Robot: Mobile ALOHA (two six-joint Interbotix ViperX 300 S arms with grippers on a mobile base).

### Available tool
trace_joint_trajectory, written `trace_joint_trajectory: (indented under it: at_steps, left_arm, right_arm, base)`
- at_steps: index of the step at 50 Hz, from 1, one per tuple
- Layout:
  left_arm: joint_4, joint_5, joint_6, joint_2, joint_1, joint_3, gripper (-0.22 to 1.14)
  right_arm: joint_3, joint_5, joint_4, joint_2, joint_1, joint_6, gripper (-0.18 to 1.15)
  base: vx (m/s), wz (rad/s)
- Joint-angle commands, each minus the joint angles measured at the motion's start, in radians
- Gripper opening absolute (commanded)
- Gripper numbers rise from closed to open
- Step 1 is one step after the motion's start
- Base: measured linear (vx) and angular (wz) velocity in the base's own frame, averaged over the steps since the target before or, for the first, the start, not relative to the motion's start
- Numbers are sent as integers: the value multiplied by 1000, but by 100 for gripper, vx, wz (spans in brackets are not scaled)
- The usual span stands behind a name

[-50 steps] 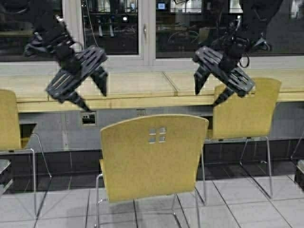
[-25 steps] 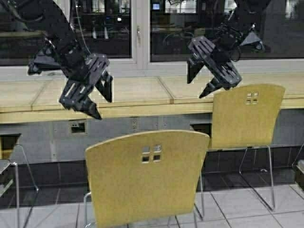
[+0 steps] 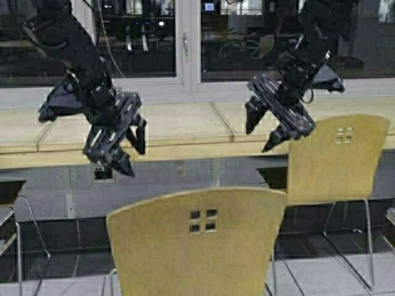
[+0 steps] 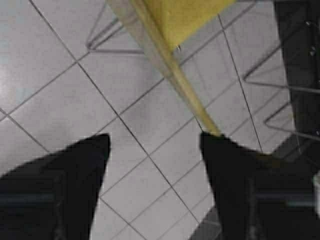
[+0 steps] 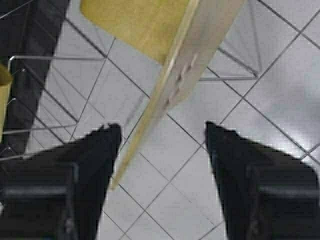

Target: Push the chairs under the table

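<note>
Black fingers stand wide apart on both arms, holding nothing: the left gripper (image 3: 126,148) hangs at 10 o'clock above the near chair (image 3: 197,243), the right gripper (image 3: 262,131) at 1 o'clock, both poised over its backrest and not touching it. By my judgement the task is barely begun: the near chair sits well out from the bench (image 3: 185,132), while the far chair (image 3: 339,157) at 3 o'clock is closer to the bench edge. Count: three plywood chairs, one bench, two grippers.

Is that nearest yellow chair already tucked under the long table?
No. The nearest chair stands upright, clear of the table, floor and wall showing between them.
</note>
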Motion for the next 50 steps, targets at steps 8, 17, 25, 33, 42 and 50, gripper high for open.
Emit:
trace_joint_trajectory:
  at_steps: [8,17,25,33,42,50]
  left_arm:
    - [-8,31,-5,38,-15,-11,90]
    - [-25,35,-20,74,-26,-26,90]
    - [-46,49,-49,101,-72,-40,90]
    - [-67,46,-83,137,-109,-44,90]
    - [-80,28,-91,163,-109,-44,91]
    - [-95,6,-92,192,-103,-55,90]
  right_arm:
    - [-5,12,11,31,5,-2,88]
    - [-9,20,11,75,5,0,88]
    - [-2,25,11,95,5,0,88]
    - [-6,26,11,110,5,-3,88]
    - [-15,26,11,137,3,-5,88]
    - [-49,26,11,179,3,-5,88]
  base:
    - [17,7]
    - [13,4]
    - [9,1]
    - [6,0]
    - [3,-1]
    - [0,-1]
